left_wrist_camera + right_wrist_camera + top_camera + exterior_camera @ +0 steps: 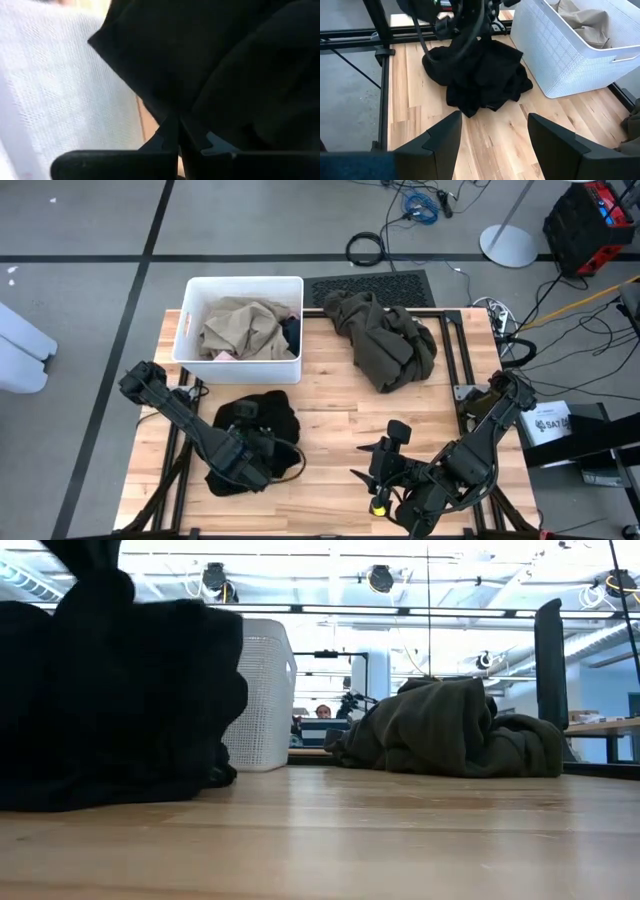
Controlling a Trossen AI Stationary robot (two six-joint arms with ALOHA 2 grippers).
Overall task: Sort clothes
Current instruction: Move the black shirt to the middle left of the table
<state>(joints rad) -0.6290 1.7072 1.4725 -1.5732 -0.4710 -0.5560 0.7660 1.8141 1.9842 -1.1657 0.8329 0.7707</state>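
Two hands are showing from above: the left hand (262, 442) is clenching the black garment (262, 418) at lower left of centre. In the right wrist view, the right hand (492, 137) is hanging released, the black garment (482, 75) lying just above it, apart.

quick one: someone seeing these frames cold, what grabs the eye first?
Probably the black garment heaped at the table's left front, with the left gripper shut on it. Next, the white bin at the back left, holding tan fabric, and the olive-brown garment piled at the back right. The right gripper waits open over bare wood at the front right.
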